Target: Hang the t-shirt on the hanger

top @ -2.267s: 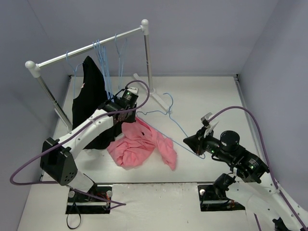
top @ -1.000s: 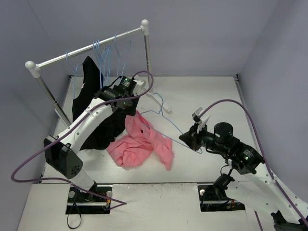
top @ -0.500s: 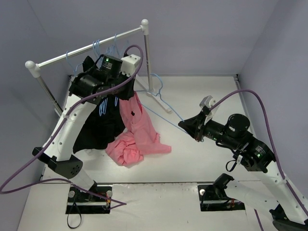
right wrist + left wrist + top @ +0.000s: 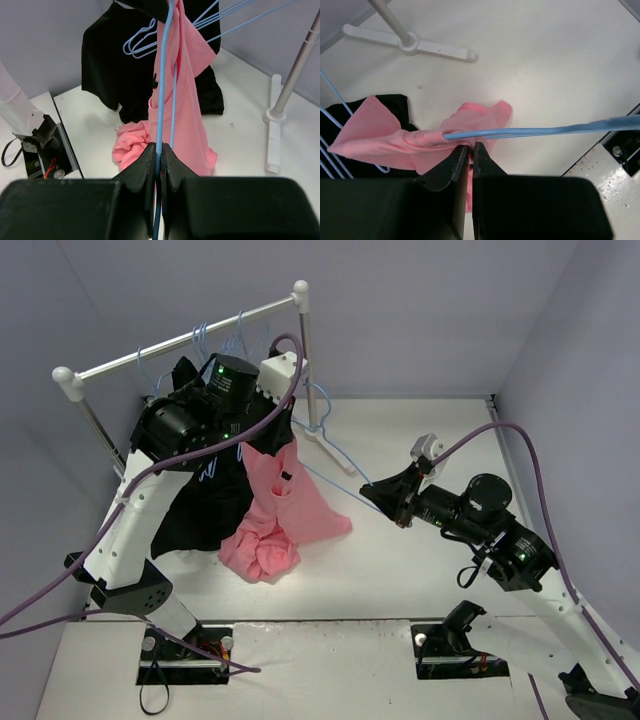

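Note:
The salmon-pink t-shirt (image 4: 285,505) hangs from my left gripper (image 4: 270,440), its lower part bunched on the table. In the left wrist view the left gripper (image 4: 469,146) is shut on a fold of the t-shirt (image 4: 395,140). The light-blue wire hanger (image 4: 335,455) stretches from the shirt's top to my right gripper (image 4: 385,495). In the right wrist view the right gripper (image 4: 159,149) is shut on the hanger (image 4: 164,75), whose far end enters the t-shirt (image 4: 187,115). The hanger (image 4: 545,131) also crosses the left wrist view.
A white clothes rail (image 4: 190,335) stands at the back left with several spare blue hangers (image 4: 225,340) and a black garment (image 4: 200,490). Its foot (image 4: 325,435) rests on the table near the held hanger. Grey walls close in the sides.
My left arm has lifted the t-shirt up off the table toward the rail. My right gripper has moved up and left with the hanger, whose far end now sits in the shirt's top.

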Motion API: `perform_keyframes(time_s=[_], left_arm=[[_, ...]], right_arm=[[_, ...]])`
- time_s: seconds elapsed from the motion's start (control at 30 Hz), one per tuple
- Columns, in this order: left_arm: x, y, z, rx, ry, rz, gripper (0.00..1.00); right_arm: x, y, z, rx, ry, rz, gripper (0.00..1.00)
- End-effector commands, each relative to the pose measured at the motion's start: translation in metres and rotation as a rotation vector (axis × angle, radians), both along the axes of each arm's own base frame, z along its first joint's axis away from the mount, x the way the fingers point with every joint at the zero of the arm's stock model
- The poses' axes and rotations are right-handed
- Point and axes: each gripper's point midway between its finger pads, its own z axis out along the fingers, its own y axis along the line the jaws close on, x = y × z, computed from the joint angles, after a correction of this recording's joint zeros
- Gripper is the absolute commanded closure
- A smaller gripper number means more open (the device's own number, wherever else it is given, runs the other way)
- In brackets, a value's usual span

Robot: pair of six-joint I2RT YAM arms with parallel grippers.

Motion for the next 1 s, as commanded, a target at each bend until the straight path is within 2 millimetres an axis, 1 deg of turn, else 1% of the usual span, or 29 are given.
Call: perform_keyframes(time_s=[0.0, 0.07, 0.2, 0.23, 0.33, 0.43, 0.53, 0.57, 0.63, 0.7, 0.8, 0.97], left_arm=[[-0.015, -0.006, 0.029, -0.046, -0.092, -0.048, 1.0], [-0.014, -0.008, 0.031, -0.042, -0.104, -0.043, 1.0], [-0.009, 0.002, 0.048, -0.045, -0.17, -0.003, 1.0], [-0.009, 0.005, 0.055, -0.052, -0.193, 0.008, 1.0], [-0.005, 0.011, 0.064, -0.052, -0.228, 0.034, 1.0], [-0.012, -0.003, 0.07, -0.094, -0.219, -0.033, 1.0], [-0.02, -0.02, 0.068, -0.077, -0.232, -0.107, 1.0], [-0.025, -0.028, 0.067, -0.074, -0.233, -0.137, 1.0], [-0.03, -0.035, 0.07, -0.082, -0.241, -0.163, 1.0], [-0.031, -0.039, 0.072, -0.067, -0.27, -0.189, 1.0], [-0.035, -0.041, 0.085, -0.084, -0.313, -0.205, 1.0], [-0.041, -0.048, 0.097, -0.098, -0.362, -0.236, 1.0]], right_arm=[[-0.005, 0.008, 0.041, 0.132, -0.134, 0.05, 1.0], [-0.007, 0.007, 0.042, 0.135, -0.151, 0.055, 1.0], [-0.015, 0.005, 0.044, 0.144, -0.169, 0.079, 1.0], [-0.018, 0.004, 0.044, 0.148, -0.172, 0.086, 1.0], [-0.023, 0.004, 0.044, 0.155, -0.162, 0.101, 1.0], [-0.023, 0.002, 0.045, 0.169, -0.153, 0.093, 1.0], [-0.019, -0.001, 0.052, 0.184, -0.171, 0.064, 1.0], [-0.019, -0.002, 0.056, 0.188, -0.181, 0.059, 1.0], [-0.018, -0.002, 0.061, 0.195, -0.194, 0.055, 1.0], [-0.017, -0.001, 0.063, 0.196, -0.195, 0.058, 1.0], [-0.016, 0.001, 0.063, 0.199, -0.195, 0.06, 1.0], [-0.015, -0.002, 0.062, 0.2, -0.216, 0.044, 1.0]])
